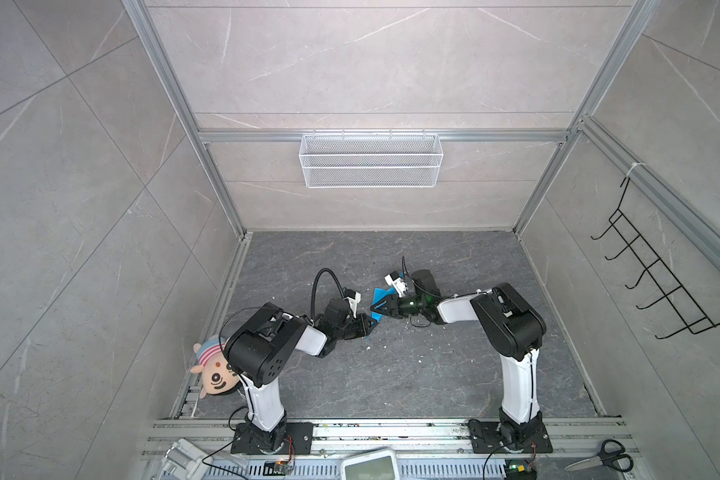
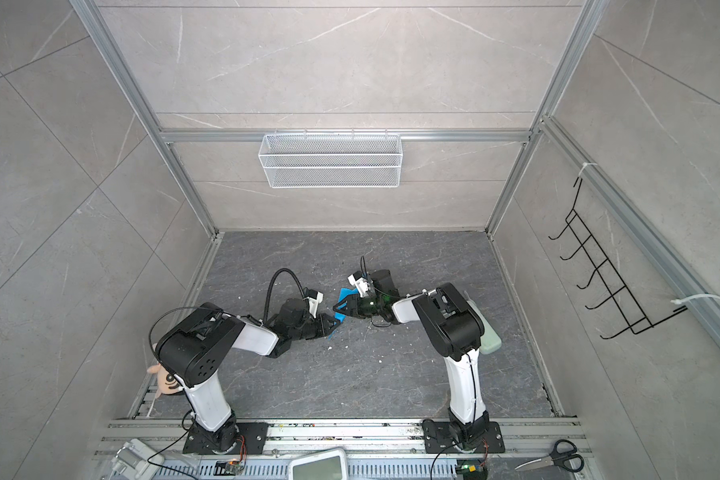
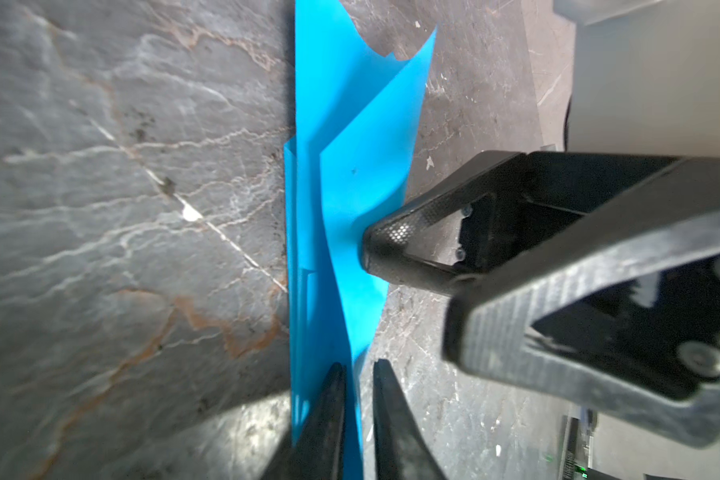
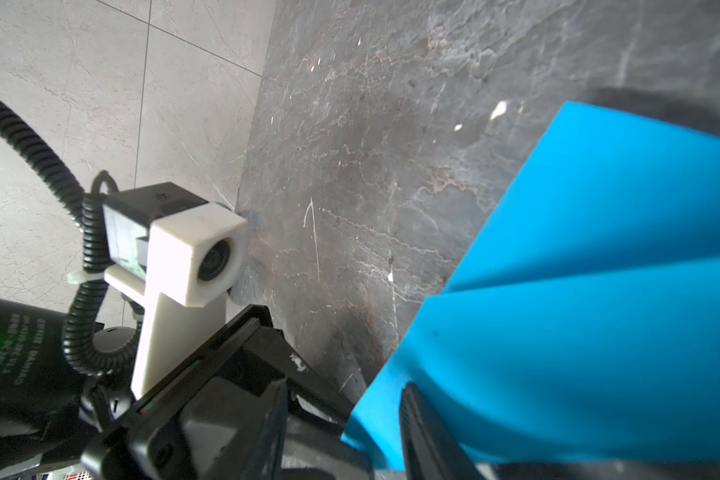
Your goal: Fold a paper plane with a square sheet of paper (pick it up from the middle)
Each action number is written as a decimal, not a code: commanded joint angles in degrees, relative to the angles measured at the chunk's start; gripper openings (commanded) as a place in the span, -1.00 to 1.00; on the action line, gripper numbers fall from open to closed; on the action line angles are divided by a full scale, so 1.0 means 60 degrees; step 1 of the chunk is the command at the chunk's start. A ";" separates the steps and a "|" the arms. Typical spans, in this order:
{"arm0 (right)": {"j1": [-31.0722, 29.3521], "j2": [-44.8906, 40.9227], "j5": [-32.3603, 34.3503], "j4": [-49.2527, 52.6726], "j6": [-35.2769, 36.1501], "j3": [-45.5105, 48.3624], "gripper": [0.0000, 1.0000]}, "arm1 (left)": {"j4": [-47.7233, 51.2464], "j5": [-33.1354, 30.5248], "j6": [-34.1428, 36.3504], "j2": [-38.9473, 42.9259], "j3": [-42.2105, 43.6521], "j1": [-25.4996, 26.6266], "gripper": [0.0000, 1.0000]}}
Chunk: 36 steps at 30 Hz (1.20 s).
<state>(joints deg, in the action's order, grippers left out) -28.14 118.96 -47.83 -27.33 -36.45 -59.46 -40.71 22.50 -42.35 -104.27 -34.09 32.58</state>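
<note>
Left gripper [image 3: 359,370]: jaws slightly parted astride the tail end of the folded spine, apparently steadying it rather than pinching.
Paper plane [image 3: 341,104]: half-made, lying on the dark tabletop [image 3: 142,166] between both arms, one wing flap lifted.
Right gripper [image 3: 412,291]: jaws spread, grasping nothing; one tip pushes the lifted flap, likely to crease it.

Walls: we see grey marbled tiles [image 1: 59,208] in an aluminium frame [image 1: 258,136].
Floor: dark veined stone [image 1: 391,374].
Fittings: white mesh basket [image 1: 371,166] on the back rail, black hook rack [image 1: 664,277].
</note>
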 commanded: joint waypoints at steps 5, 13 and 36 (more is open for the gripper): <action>-0.0076 0.0169 -0.0113 -0.0264 -0.0173 -0.0175 -0.04 | 0.0450 -0.0273 0.0443 0.0650 0.0105 -0.0049 -0.44; -0.0089 0.0212 -0.0069 -0.0283 -0.0249 -0.0225 -0.04 | 0.1027 -0.0557 0.0860 0.0667 0.0002 -0.0054 -0.41; -0.0085 0.0091 -0.0388 -0.0396 -0.0164 -0.0094 -0.06 | 0.3188 -0.1416 0.0876 0.0391 -0.0727 -0.0053 -0.82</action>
<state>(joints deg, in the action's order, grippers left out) -28.23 120.33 -48.27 -28.25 -37.71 -60.12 -27.03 17.58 -38.37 -101.38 -37.82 32.51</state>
